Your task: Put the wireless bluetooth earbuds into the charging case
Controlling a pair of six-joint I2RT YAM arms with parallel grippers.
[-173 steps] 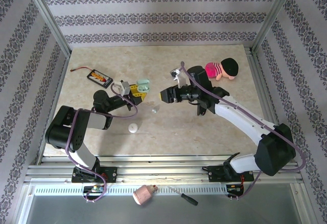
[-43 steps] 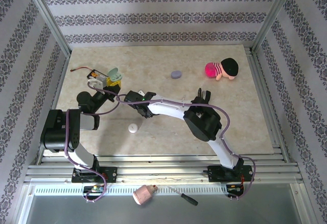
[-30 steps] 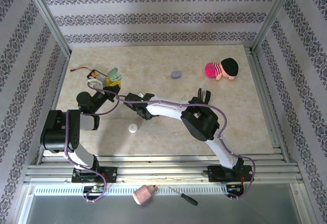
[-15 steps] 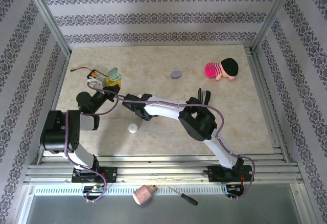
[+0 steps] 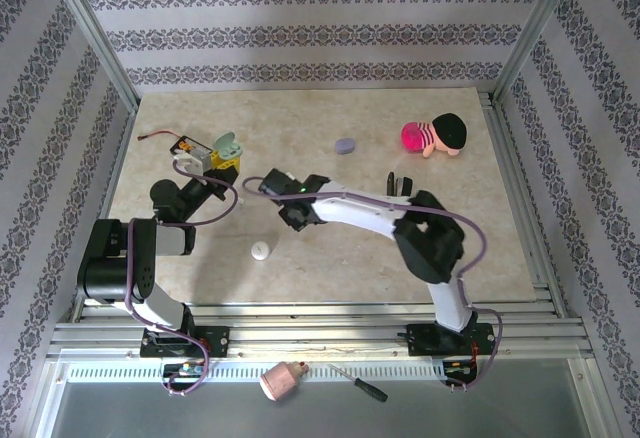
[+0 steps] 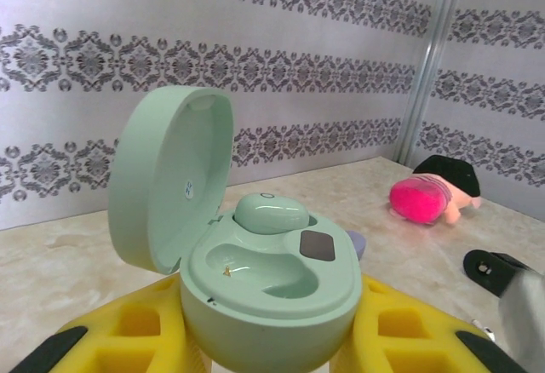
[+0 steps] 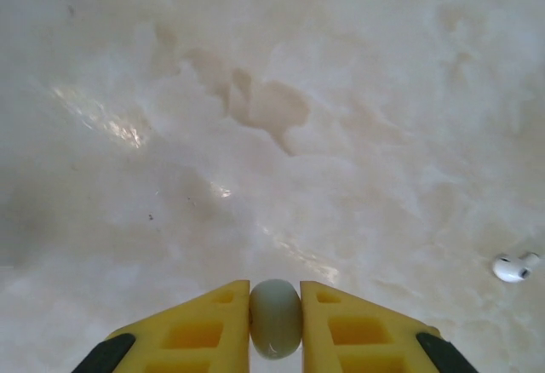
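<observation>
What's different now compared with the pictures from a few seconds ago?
The left tool carried the open mint case to the left. The right tool swung across to the left and took hold of a pale green earbud that lay on the table. The doll and the white object stayed put.

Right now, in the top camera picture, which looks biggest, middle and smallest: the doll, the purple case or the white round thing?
1. The doll.
2. The purple case and the white round thing look nearly alike, so I won't rank them.
</observation>
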